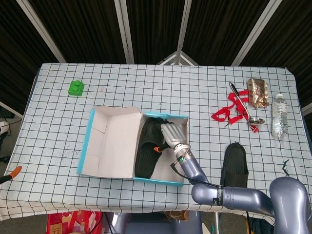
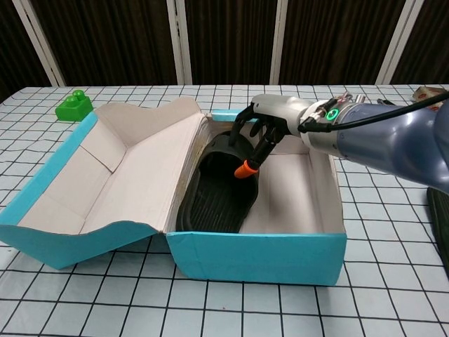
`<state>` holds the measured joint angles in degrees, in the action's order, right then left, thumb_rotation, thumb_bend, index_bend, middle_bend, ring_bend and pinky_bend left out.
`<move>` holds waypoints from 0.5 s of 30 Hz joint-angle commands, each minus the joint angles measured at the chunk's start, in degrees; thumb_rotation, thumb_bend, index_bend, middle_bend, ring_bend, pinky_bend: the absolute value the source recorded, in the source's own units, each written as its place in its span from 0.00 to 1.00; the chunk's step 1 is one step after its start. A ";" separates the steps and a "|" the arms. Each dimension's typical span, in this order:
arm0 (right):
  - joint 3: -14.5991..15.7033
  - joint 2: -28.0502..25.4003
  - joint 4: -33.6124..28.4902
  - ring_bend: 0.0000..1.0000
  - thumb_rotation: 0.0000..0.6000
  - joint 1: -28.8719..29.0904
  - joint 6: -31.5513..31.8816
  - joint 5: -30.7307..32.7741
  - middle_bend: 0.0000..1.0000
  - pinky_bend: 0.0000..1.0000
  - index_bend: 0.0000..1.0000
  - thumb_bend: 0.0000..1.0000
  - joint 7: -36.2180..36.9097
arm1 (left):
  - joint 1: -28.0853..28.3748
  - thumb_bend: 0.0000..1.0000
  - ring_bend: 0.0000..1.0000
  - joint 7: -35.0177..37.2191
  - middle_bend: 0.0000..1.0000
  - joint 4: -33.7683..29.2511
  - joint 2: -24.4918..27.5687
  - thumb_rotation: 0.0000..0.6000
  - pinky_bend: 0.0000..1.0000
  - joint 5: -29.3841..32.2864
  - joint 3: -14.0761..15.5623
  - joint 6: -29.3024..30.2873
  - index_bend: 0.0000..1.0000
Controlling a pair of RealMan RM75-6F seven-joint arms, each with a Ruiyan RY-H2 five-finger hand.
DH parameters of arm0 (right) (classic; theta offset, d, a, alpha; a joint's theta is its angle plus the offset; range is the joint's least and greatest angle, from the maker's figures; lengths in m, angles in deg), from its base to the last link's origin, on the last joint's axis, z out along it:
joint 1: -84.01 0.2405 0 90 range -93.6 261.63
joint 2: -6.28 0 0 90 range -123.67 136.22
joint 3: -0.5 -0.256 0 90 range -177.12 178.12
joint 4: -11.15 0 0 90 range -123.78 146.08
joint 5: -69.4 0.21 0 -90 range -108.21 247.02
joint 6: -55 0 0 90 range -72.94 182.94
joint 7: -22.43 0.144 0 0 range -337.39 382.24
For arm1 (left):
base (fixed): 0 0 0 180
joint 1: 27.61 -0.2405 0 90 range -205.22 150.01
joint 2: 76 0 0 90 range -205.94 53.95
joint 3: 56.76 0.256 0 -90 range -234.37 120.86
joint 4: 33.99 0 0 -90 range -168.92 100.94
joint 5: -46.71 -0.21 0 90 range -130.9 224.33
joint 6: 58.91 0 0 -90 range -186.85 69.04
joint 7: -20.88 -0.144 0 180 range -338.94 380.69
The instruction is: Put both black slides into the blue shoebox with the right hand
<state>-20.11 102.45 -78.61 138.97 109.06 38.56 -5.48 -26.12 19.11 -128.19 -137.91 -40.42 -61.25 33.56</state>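
1. Black rubbery-looking slide (image 2: 219, 188) number one is lying in the left half of the blue shoebox (image 2: 259, 256), sole down, toe end toward the back wall.
2. Right robot hand (image 2: 265, 125) is reaching in over the box's right wall, fingers curled down around the strap end of that slide. It looks like it's letting go of the strap, though I can't be sure the fingers are actually clear of it yet.
3. Second slide (image 1: 235, 165) sits on the checked surface (image 1: 122, 83), lower right of the head view, well apart from the box.
4. My guess on handling: light, floppy foam or rubber, not fragile, a bit grippy. The strap is the obvious place to hook fingers.
5. Chest view shows the finger curl and the tread inside the box; it only catches an edge of the second slide. Head view shows the full layout, but the hand is tiny there.
6. Left robot hand shows only as a fingertip at the head view's left edge.
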 commanded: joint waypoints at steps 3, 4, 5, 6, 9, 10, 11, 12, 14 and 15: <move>-0.04 -1.29 -2.17 0.18 1.00 0.78 1.97 1.80 0.13 0.23 0.07 0.05 -1.60 | -0.08 0.16 0.00 0.16 0.00 -0.02 0.08 1.00 0.00 -0.02 0.01 0.14 0.08; -0.10 -1.58 -2.65 0.18 1.00 0.86 2.36 2.08 0.13 0.23 0.07 0.05 -1.77 | -0.09 0.16 0.00 0.21 0.00 -0.02 0.10 1.00 0.00 0.02 0.00 0.15 0.08; -0.10 -1.78 -2.96 0.18 1.00 0.91 2.54 2.28 0.13 0.23 0.07 0.05 -1.88 | -0.10 0.16 0.00 0.25 0.00 -0.02 0.12 1.00 0.00 0.04 -0.01 0.16 0.08; -0.11 -2.09 -3.39 0.18 1.00 1.00 2.81 2.61 0.13 0.23 0.07 0.05 -2.08 | -0.11 0.16 0.00 0.31 0.00 -0.03 0.14 1.00 0.00 0.04 -0.01 0.18 0.08; -0.11 -2.83 -4.41 0.18 1.00 1.20 3.53 3.25 0.13 0.23 0.07 0.05 -2.50 | -0.12 0.16 0.00 0.33 0.00 -0.07 0.14 1.00 0.00 -0.04 0.01 0.24 0.08; -0.02 -3.11 -4.75 0.18 1.00 1.31 3.70 3.55 0.13 0.23 0.07 0.05 -2.76 | -0.13 0.16 0.00 0.34 0.00 -0.09 0.16 1.00 0.00 -0.08 0.02 0.28 0.08; 0.04 -3.30 -4.97 0.18 1.00 1.38 3.82 3.76 0.13 0.23 0.07 0.05 -2.92 | -0.14 0.16 0.00 0.35 0.00 -0.10 0.16 1.00 0.00 -0.12 0.03 0.32 0.08; 0.10 -3.56 -5.29 0.18 1.00 1.47 3.98 4.01 0.13 0.23 0.07 0.05 -3.10 | -0.16 0.16 0.00 0.35 0.00 -0.10 0.16 1.00 0.00 -0.15 0.04 0.35 0.08; 0.21 -3.94 -5.79 0.18 1.00 1.57 4.19 4.27 0.13 0.23 0.07 0.05 -3.25 | -0.16 0.16 0.00 0.32 0.00 -0.10 0.16 1.00 0.00 -0.12 0.04 0.34 0.08; 0.28 -4.16 -6.07 0.18 1.00 1.63 4.33 4.38 0.13 0.23 0.07 0.05 -3.34 | -0.14 0.16 0.00 0.29 0.00 -0.11 0.15 1.00 0.00 -0.10 0.04 0.31 0.08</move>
<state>-19.90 98.38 -84.60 140.54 113.31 42.86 -8.74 -26.26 19.40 -128.30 -137.76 -40.52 -61.21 33.86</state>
